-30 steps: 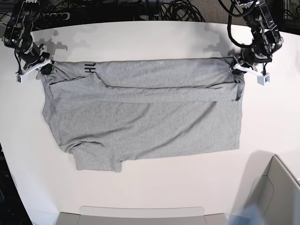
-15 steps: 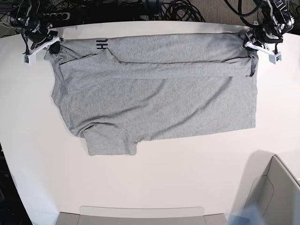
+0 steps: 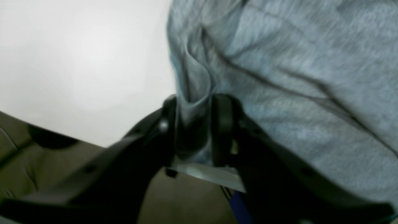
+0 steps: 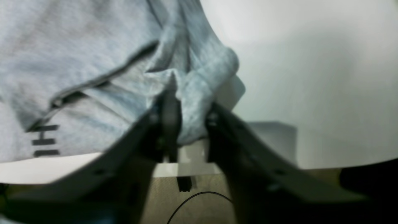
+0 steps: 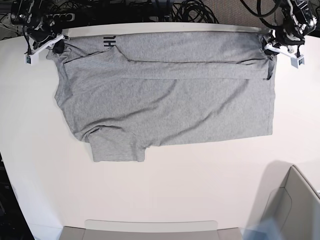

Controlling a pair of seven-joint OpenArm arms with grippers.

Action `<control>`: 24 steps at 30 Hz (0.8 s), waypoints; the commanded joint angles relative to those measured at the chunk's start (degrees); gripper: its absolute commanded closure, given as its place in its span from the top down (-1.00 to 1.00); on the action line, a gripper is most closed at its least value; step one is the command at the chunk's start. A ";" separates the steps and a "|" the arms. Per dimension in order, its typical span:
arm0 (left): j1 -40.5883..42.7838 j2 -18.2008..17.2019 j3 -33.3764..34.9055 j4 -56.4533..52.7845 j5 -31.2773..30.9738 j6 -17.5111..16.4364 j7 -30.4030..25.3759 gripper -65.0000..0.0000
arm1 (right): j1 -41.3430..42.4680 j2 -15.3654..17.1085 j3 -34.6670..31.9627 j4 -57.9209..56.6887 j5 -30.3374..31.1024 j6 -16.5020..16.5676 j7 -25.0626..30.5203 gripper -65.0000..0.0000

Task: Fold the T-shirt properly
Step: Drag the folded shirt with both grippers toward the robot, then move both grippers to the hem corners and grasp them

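At far edge of counter [image 5: 165,200] I see the T-shirt [image 5: 170,100] spread flat, one long fold done. Left end effector [image 3: 192,130] and right end effector [image 4: 186,124] each pinch a far corner. Fabric is soft and limp; grip the doubled hems.

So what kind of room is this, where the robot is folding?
Probably a robot lab or test workshop, not a home. A heather light-grey cotton T-shirt lies on a plain white round-edged table, a tangle of black cables sits behind it, and each black claw, left and right, pinches a corner.
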 commanded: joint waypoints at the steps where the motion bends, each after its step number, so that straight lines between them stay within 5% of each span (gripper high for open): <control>1: 0.66 -0.91 -0.56 2.81 -0.21 -0.03 -0.39 -0.33 | -0.63 0.73 1.30 1.92 0.45 0.25 0.35 -0.41; 4: 1.27 -1.09 -0.56 5.97 -0.12 0.14 -0.30 -0.38 | -1.16 0.47 2.36 4.39 0.45 0.25 0.26 -0.22; 17: -1.10 -1.18 -7.42 8.87 -0.47 -0.30 -0.83 -0.38 | 0.43 -0.15 16.86 10.10 0.45 0.25 -0.97 -0.22; 21: -8.40 -1.09 -4.25 9.49 -0.21 -0.30 -0.30 -0.38 | 7.55 3.28 15.55 10.28 0.45 0.60 -1.41 -0.22; 24: -13.23 -2.14 2.52 9.31 -0.12 -0.30 -0.30 -0.38 | 13.88 7.67 7.37 10.19 0.27 0.69 -1.41 -0.22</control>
